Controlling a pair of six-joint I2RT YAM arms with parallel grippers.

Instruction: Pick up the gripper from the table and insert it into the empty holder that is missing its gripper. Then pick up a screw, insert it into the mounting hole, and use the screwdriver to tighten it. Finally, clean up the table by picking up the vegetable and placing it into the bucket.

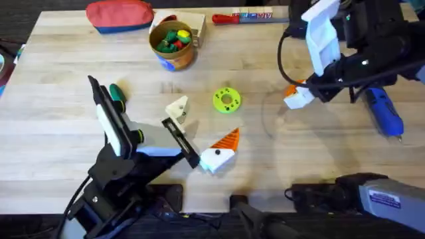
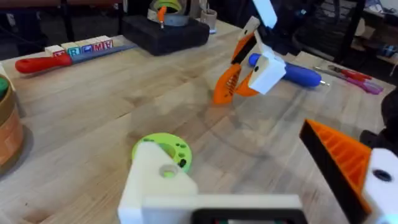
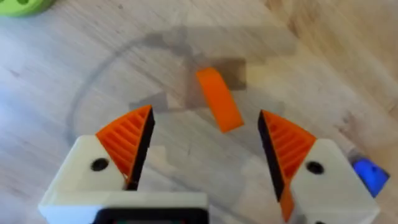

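The cream-white wedge-shaped empty holder sits at the far end of my left arm's black cross-bar. The complete finger, a white block with an orange ribbed triangle, sits at its near end. My left gripper is open, with nothing in the gap. My right gripper hangs open over a small orange strip on the table. The blue screwdriver lies right of it. The green vegetable lies beside the left arm. The bucket stands at the back. Black screws are in the green and yellow disc.
A green and yellow disc lies mid-table. At the back edge are a red pouch and a red-handled screwdriver. A black block stands on the table's right side.
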